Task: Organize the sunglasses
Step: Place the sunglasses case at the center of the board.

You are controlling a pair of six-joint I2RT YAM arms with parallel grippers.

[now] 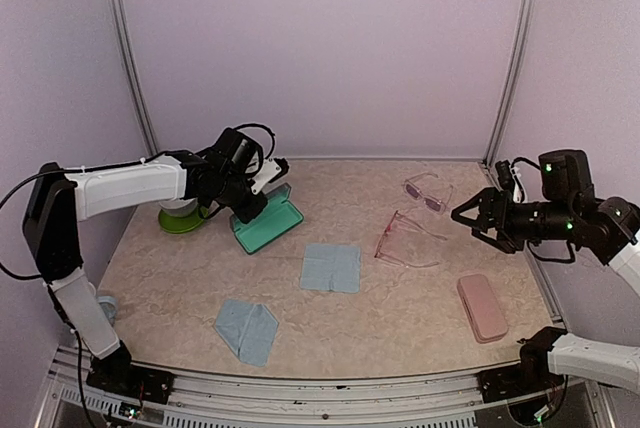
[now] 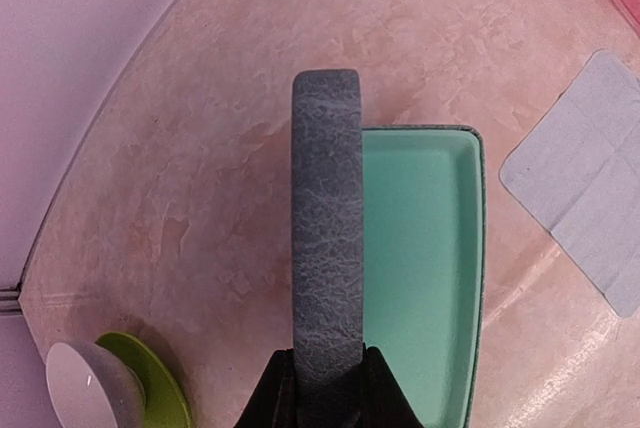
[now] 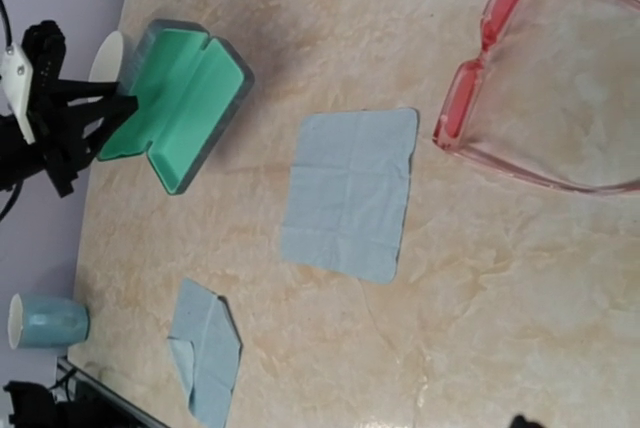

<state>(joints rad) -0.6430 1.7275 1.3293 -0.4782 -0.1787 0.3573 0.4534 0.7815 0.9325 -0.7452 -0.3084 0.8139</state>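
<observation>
left gripper point(image 2: 327, 388) is clamped on the raised grey lid point(image 2: 326, 228) of the open green case point(image 1: 268, 225). right gripper point(image 1: 470, 216) is held wide open, pink-red sunglasses point(image 1: 405, 240) laid just ahead of its fingertips, pale pair point(image 1: 428, 191) close by too.

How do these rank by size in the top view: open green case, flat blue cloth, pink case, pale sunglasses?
1. open green case and flat blue cloth, about alike, not ranked.
2. pink case.
3. pale sunglasses, farthest from the camera, so unsure.
</observation>
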